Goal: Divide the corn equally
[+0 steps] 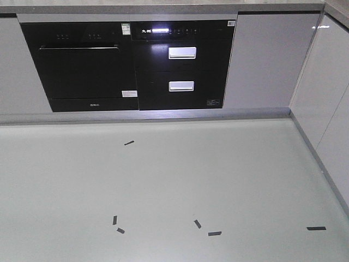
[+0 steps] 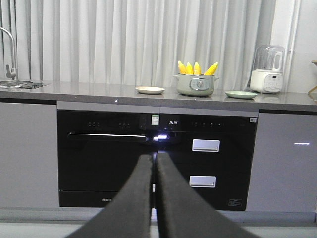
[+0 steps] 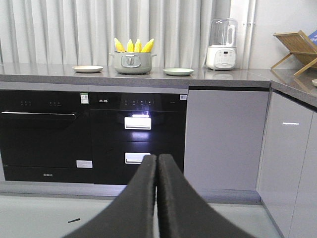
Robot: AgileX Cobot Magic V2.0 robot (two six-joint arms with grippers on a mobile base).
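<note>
Countertop [image 2: 99, 91] ahead: your corn [image 2: 197, 68] stands upright in the pot [image 2: 196, 85], one o'clock from the left gripper [image 2: 154, 156], eleven from the right gripper [image 3: 157, 156]; both closed, empty.

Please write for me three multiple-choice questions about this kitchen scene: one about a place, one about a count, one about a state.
1. Where is the corn?
A. in a basket
B. standing in the pot
C. on a chair

2. How many cobs show?
A. two
B. four
C. six

3. How is the left end effector?
A. wide open
B. shut on a cob
C. shut and empty

Answers:
1. B, the cobs rise out of the pot on the counter.
2. B, four yellow tips show in both wrist views.
3. C, its fingers meet with nothing between them.
</note>
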